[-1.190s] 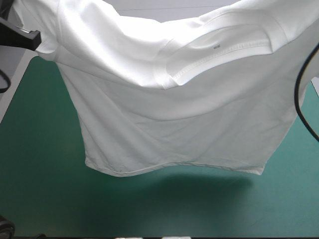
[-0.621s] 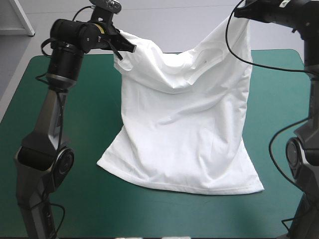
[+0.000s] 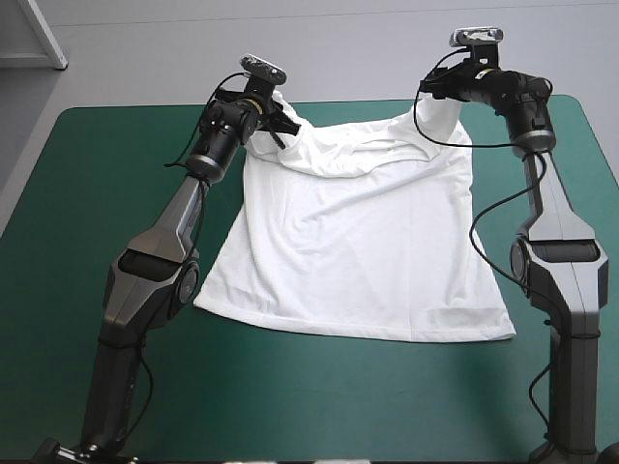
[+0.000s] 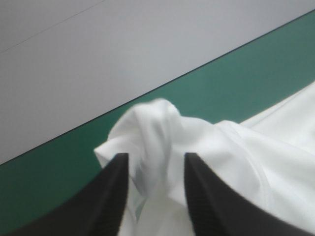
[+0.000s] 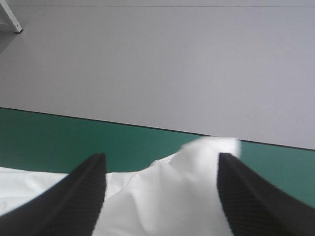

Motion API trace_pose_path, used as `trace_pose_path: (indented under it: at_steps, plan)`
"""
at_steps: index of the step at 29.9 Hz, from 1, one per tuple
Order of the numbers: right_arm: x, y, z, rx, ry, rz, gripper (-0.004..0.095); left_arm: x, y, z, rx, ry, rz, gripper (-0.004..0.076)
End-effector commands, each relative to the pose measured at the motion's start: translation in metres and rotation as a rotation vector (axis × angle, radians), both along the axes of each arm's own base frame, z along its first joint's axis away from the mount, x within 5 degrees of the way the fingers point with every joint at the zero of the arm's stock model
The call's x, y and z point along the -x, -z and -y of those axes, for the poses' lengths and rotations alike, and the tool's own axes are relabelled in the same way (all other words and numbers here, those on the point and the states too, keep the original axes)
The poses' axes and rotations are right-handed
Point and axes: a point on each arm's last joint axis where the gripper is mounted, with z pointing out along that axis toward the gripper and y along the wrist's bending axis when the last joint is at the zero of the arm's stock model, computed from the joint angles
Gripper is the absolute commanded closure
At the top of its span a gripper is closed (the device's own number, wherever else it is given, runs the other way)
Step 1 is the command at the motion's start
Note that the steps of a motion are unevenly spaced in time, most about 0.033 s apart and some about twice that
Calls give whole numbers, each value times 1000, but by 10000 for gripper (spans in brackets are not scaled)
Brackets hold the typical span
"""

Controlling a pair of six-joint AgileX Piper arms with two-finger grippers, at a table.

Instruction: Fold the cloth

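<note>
The white T-shirt [image 3: 358, 251] lies mostly spread across the middle of the teal-green bench [image 3: 77, 242], its hem toward the lower part of the high view and both shoulders bunched up near the top. The left hand [image 4: 156, 155], upper left of centre, is narrowly parted with one shoulder bunched in the gap. The right hand [image 5: 161, 155], upper right, stands wide over the other shoulder.

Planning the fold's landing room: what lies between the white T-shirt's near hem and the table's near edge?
Nothing but bare teal-green table cover. The high view shows that stretch clear in front of the white short-sleeved T-shirt.
</note>
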Motion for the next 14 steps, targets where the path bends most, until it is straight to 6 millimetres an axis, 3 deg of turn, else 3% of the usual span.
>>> trace_pose_path:
  at_steps: [1,3,4,8,14]
  plan:
    - [17,-59,2,-41,24,168,165,10,-59,-3,79,7,191,185]
    - [21,-64,2,-34,14,156,205,12,-63,-4,72,5,195,76]
    - [24,-65,1,-26,5,140,217,13,-66,-5,68,4,197,60]
    - [46,-84,-1,24,-50,42,252,30,-92,-13,23,-17,175,73]
    - [83,-104,-6,-18,-96,-165,313,91,-163,-36,66,-83,72,78]
